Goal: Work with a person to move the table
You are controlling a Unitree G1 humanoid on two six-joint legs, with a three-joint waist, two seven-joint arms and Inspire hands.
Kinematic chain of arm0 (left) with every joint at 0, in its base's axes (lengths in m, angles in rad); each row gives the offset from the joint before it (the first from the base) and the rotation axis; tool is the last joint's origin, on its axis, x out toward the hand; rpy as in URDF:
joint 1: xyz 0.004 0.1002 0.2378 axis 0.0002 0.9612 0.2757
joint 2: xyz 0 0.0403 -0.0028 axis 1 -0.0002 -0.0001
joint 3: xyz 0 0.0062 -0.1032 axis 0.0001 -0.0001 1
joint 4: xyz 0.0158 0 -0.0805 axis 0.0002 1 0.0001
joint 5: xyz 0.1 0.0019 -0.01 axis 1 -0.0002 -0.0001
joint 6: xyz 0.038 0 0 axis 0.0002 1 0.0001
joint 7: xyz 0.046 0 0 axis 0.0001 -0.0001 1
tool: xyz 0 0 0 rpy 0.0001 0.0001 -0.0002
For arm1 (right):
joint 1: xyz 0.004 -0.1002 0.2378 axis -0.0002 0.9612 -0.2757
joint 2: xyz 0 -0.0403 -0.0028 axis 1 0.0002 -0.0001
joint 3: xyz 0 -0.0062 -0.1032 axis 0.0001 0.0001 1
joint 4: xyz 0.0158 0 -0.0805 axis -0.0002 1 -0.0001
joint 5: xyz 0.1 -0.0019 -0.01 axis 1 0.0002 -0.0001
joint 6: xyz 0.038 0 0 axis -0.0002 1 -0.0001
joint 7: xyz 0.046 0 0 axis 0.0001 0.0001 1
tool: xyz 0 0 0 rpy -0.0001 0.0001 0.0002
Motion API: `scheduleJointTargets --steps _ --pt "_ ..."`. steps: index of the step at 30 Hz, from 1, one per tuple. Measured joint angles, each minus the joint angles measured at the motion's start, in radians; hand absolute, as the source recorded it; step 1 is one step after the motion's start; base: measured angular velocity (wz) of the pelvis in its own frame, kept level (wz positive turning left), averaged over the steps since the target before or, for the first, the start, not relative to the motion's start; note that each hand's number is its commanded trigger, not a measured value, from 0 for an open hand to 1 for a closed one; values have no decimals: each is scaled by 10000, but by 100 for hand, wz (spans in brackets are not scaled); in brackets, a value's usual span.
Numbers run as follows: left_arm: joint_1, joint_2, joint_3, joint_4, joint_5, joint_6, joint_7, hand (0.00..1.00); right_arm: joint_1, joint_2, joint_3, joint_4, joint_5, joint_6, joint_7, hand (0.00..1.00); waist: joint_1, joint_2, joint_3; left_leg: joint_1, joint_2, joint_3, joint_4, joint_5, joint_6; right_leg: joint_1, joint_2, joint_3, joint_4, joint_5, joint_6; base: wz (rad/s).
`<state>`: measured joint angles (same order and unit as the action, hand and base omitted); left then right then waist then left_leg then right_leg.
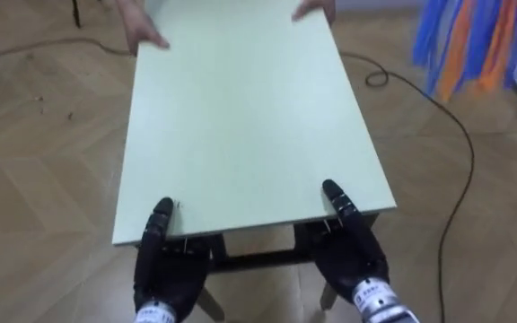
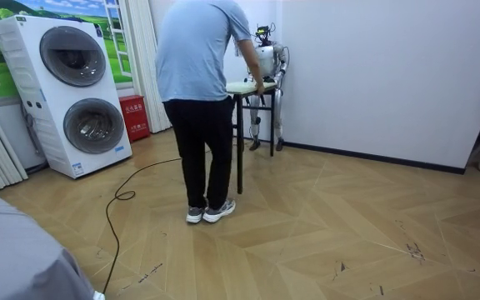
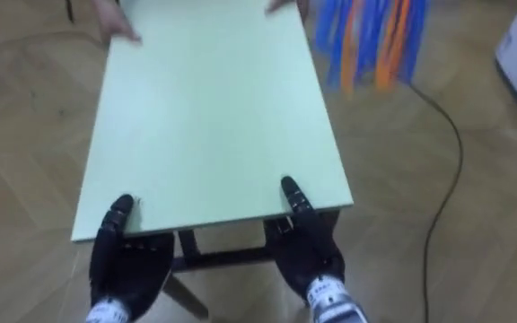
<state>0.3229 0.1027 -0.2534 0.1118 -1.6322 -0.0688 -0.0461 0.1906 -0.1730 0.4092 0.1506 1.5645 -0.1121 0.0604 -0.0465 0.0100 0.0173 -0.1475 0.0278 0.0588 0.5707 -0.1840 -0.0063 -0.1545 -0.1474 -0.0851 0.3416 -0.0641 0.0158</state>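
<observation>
A pale green tabletop on dark legs stretches away from me. My left hand grips its near edge at the left corner, thumb on top and palm below. My right hand holds the near right corner the same way. A person's hands rest on the two far corners. In the room view the person stands bent over the table with their back to the camera, and I stand at the table's far end by a white wall.
A dark cable loops across the wooden floor to the right of the table. Blue and orange strips hang at the upper right. Stacked washing machines and a red box stand at the room view's left.
</observation>
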Motion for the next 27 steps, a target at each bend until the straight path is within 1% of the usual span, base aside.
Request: scheduleJointTargets --steps 2,3,4,5,6,7,8,9,10,11,12,13,14,15,16,17,18,19,20,21,22,23,24,25,27 --pt "-127 3 -46 -2 163 -63 7 100 2 2 6 -8 40 -113 1 100 -18 -47 29 -63 148 132 -55 1 1 1 -41 45 -2 142 18 38" --pt "-258 1 -113 -3 262 -71 49 100 16 8 -14 -13 56 -263 23 100 -28 -76 28 -149 182 158 -97 17 27 -20 -106 54 -5 253 28 50" --pt "-413 -1 -268 -22 327 -143 115 100 41 5 -63 -32 185 -417 88 100 -20 -83 24 -222 154 123 -186 217 187 -46 -179 53 -5 337 50 52" --pt "-471 0 -326 -70 356 -160 166 100 55 0 -109 -67 243 -450 87 100 -20 -85 25 -269 150 100 -214 429 182 -47 -208 55 -5 348 45 51" --pt "-573 1 -406 -158 551 -168 265 100 67 17 -224 -101 329 -504 88 100 17 -148 52 -402 97 78 -161 531 192 -56 -292 187 -10 354 43 52" --pt "-750 31 -497 -213 751 -156 345 100 139 108 -386 -106 409 -514 159 100 74 -331 87 -537 47 138 -251 513 221 -91 -460 406 -19 426 101 80" --pt "-976 71 -665 -216 1003 -155 403 100 341 215 -607 -142 473 -587 323 100 123 -459 41 -557 35 262 -432 907 211 -290 -575 112 209 548 80 60" --pt "-984 -19 -673 -211 1105 -185 412 100 374 149 -696 -151 472 -563 322 100 126 -385 61 -480 52 229 -443 1006 165 -585 -448 -162 392 353 90 15" --pt "-809 -49 -628 -233 1113 -310 316 100 346 219 -718 -153 339 -328 235 100 184 62 103 -388 495 149 -359 952 76 -745 687 -231 28 -173 -294 -29" --pt "-659 -21 -552 -274 1063 -348 281 100 339 250 -667 -157 211 -229 163 100 198 226 97 -364 637 54 -220 951 -3 -729 1321 -252 -534 -40 -511 -42" --pt "-261 86 -380 -465 951 -337 241 100 352 264 -383 -190 58 -186 43 100 316 137 57 -386 565 277 393 1082 -251 -600 2011 -226 -1950 949 -894 -39" --pt "170 86 -124 -670 904 -265 229 100 394 272 -156 -286 -62 -163 -82 100 428 -206 138 -248 74 622 1000 667 -485 -593 1972 -444 -2035 2416 -1304 -55" --pt "442 -411 -191 -593 724 -230 291 100 357 -152 -112 -323 16 -67 -176 100 457 381 91 82 245 504 691 -305 -488 -526 1928 -908 -1375 1436 -1383 -43" --pt "470 -450 -263 -589 692 -216 309 100 263 -281 -118 -316 27 -22 -203 100 453 588 133 304 265 436 217 -676 -482 -541 1940 -1016 -1303 1323 -1369 -21" --pt "426 -314 -371 -756 651 -154 303 100 109 -307 -205 -323 55 11 -236 100 483 738 102 696 202 363 -1209 -965 -277 -648 1873 -1028 -1397 1310 -1357 32" --pt "224 -203 -401 -907 708 -224 313 100 57 -300 -420 -479 78 64 -235 100 421 694 129 1104 121 89 -2586 -985 -215 -792 1784 -998 -1422 1282 -1281 51" --pt "140 -142 -416 -941 733 -273 330 100 65 -294 -447 -543 143 91 -235 100 411 634 113 1338 82 39 -3129 -959 -56 -885 1777 -931 -1418 1262 -1148 73" --pt "-34 7 -425 -942 730 -348 373 100 90 -194 -473 -552 188 134 -234 100 400 304 143 1451 -53 255 -3647 -644 418 -920 1701 -815 -1473 1216 -852 50" --pt "-32 98 -461 -944 724 -389 374 100 147 -178 -473 -568 183 183 -234 100 401 178 110 1420 -91 406 -3671 -572 470 -865 1661 -802 -1584 1221 -763 49" --pt "5 193 -497 -940 630 -418 392 100 254 -137 -472 -584 144 202 -234 100 422 126 91 1436 -97 622 -3663 -534 538 -700 1637 -845 -1587 1159 -665 36" --pt "22 277 -576 -940 619 -427 399 100 325 -157 -482 -586 108 180 -225 100 458 129 92 1494 -131 778 -3672 -481 629 -517 1617 -840 -1564 1032 -505 30" --pt "21 290 -584 -939 621 -429 399 100 331 -164 -483 -586 117 182 -225 100 512 122 91 1520 -182 808 -3684 -469 649 -467 1582 -834 -1588 992 -455 17" --pt "27 294 -578 -920 621 -454 399 100 327 -147 -482 -587 103 183 -225 100 592 120 91 1577 -292 806 -3698 -466 655 -363 1473 -798 -1691 954 -401 0" --pt "32 274 -566 -921 623 -462 399 100 316 -139 -478 -594 76 176 -226 100 728 126 92 1609 -365 804 -3721 -448 687 -301 1408 -805 -1778 951 -396 0" --pt "35 244 -564 -923 637 -492 398 100 300 -138 -471 -595 58 156 -225 100 873 134 92 1608 -422 794 -3742 -442 697 -260 1346 -838 -1842 948 -391 6"
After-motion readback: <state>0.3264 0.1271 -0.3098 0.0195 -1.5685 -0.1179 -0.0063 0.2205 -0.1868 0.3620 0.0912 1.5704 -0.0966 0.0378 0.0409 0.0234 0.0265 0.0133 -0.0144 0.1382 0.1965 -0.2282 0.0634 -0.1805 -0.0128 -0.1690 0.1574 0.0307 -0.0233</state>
